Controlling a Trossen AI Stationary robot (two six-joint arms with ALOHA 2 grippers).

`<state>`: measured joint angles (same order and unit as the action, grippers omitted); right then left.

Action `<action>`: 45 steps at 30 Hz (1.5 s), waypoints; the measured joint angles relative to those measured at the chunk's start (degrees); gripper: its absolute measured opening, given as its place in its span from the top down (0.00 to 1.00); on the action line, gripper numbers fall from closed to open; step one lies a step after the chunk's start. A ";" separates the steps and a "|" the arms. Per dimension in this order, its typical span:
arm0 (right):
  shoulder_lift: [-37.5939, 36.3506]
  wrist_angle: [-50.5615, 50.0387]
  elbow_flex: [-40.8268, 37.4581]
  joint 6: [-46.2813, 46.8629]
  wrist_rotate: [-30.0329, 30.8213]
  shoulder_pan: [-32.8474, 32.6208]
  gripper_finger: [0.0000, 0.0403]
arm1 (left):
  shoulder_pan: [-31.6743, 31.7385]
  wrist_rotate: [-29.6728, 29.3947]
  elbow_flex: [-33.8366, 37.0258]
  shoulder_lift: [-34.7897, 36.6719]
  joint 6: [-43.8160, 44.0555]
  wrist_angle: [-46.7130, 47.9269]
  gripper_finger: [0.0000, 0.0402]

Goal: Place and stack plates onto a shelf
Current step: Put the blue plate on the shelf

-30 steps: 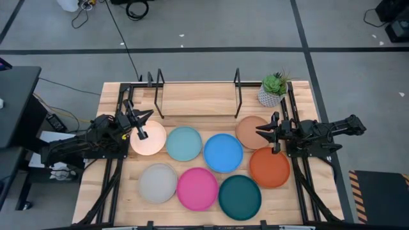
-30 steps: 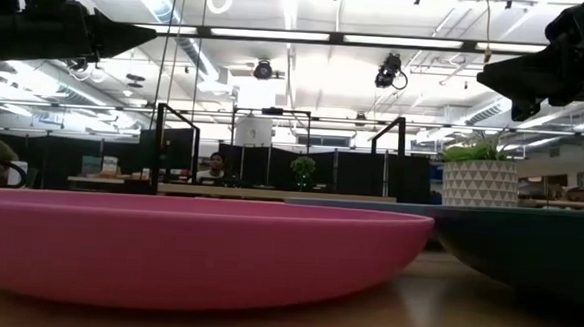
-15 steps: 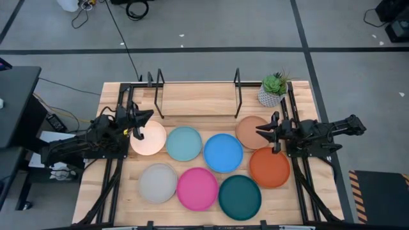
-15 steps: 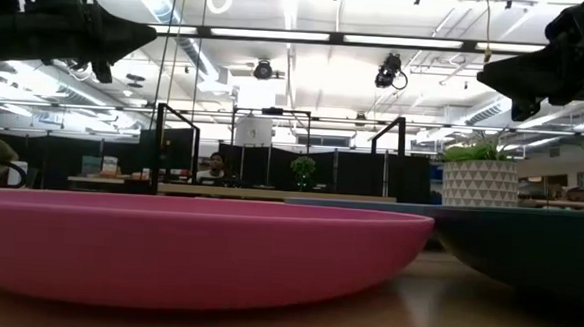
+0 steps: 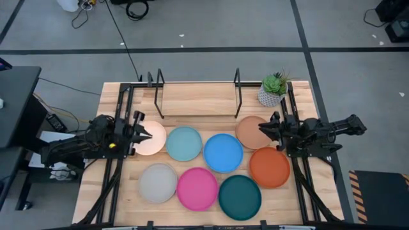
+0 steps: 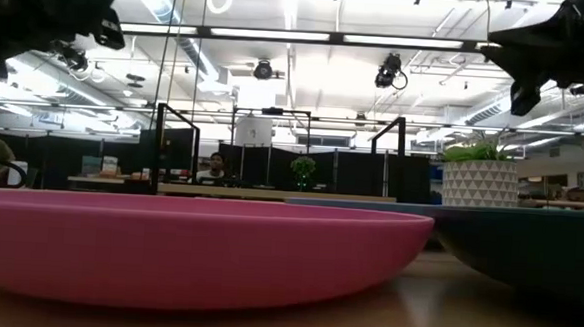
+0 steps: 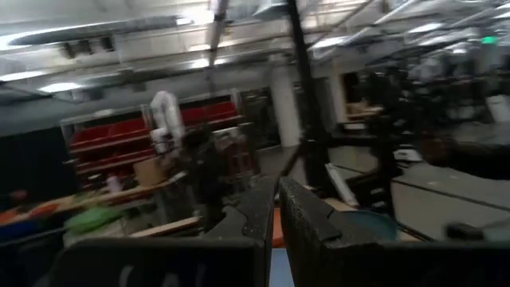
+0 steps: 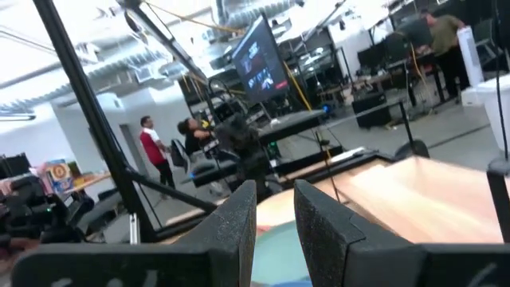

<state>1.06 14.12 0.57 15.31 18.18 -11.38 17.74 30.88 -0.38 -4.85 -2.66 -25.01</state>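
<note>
Near row on the table (image 5: 300, 198): grey plate (image 5: 158, 183) at left, magenta plate (image 5: 197, 188) in the middle, dark teal plate (image 5: 239, 197) at right, each just beside the next; in the low view the magenta plate (image 6: 192, 248) fills the foreground with the dark teal rim (image 6: 528, 246) to its right. Middle row, left to right: peach plate (image 5: 152, 138), light blue plate (image 5: 184, 143), blue plate (image 5: 223, 153), then the orange plate (image 5: 269, 167) set a little nearer and the tan plate (image 5: 252, 131) a little farther, its right edge under the right arm. All eight lie flat on the wood. Left gripper (image 5: 143, 135) points right over the left edge of the peach plate, fingers (image 7: 307, 219) close together with only a thin slit, nothing between them. Right gripper (image 5: 262, 128) points left over the right edge of the tan plate, fingers (image 8: 319, 219) a narrow gap apart, holding nothing. Far side: the shelf (image 5: 197, 97), black uprights and pale board, bare. Potted plant (image 5: 273, 89) just right of it at the far right corner. Beyond the table, a person (image 6: 215, 166) seated in the room
</note>
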 joint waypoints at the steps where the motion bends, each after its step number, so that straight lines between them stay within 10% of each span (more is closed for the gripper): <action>1: 0.62 -0.04 0.40 -0.30 0.02 0.00 0.77 | 0.00 -0.27 0.00 0.00 0.14 0.11 0.92; 9: 14.42 -1.73 5.49 -2.57 1.94 0.00 0.77 | 0.08 -23.07 0.00 -0.02 7.14 0.92 0.92; 18: 40.80 -1.98 17.80 -6.51 1.26 -0.55 0.77 | -4.44 -14.33 0.00 -4.61 13.41 1.83 0.92; 30: 66.41 -21.68 40.00 -12.96 -1.02 -0.82 0.73 | -11.76 -27.90 0.00 -14.35 3.04 2.00 0.86; 45: 88.52 -39.78 60.98 -10.27 -8.52 -4.30 0.46 | -14.47 -28.16 0.00 -21.20 9.81 -7.58 0.69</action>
<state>89.58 -25.65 61.55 5.03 9.65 -15.68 3.27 2.72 -0.38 -26.04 7.15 -32.59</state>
